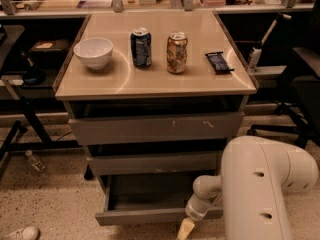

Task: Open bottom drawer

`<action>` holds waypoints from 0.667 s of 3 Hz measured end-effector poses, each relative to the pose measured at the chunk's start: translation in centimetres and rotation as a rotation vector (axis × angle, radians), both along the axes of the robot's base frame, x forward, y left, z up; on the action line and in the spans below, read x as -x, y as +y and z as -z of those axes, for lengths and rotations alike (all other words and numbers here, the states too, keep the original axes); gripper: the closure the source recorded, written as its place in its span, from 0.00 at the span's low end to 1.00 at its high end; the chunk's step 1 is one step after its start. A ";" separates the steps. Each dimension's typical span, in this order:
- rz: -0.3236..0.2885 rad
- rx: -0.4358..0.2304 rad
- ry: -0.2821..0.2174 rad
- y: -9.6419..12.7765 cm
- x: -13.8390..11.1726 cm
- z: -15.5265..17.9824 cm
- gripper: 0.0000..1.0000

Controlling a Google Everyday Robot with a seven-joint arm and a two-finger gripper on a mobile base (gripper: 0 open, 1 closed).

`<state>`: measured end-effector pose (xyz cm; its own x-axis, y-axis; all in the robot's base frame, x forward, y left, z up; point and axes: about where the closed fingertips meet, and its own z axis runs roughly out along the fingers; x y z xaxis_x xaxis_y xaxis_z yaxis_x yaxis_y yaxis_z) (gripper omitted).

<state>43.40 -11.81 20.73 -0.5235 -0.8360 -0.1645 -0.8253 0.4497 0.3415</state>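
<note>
The bottom drawer point(145, 216) is the narrowest grey front, low on the cabinet. It stands pulled out, and its shallow grey tray interior point(150, 191) shows. My gripper point(186, 228) is at the drawer's front edge, right of centre, pointing down with a yellowish tip. The white arm point(260, 189) fills the lower right and hides the drawer's right end. Above are the mid-width front point(152, 163) and the widest front with white scratch marks point(157, 127), both pushed in.
On the cabinet top point(200, 84) stand a white bowl point(93, 52), a blue can point(141, 47), an orange can point(177, 52) and a dark snack bar point(218, 62). A bottle point(35, 161) and a shoe point(20, 233) lie on the floor at left. A chair stands at right.
</note>
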 end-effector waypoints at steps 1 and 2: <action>-0.002 0.012 0.052 -0.2 2.7 -0.5 0.00; -0.002 0.012 0.052 -0.2 2.7 -0.5 0.00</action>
<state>40.69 -11.97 21.25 -0.5292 -0.8390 -0.1265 -0.8075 0.4523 0.3786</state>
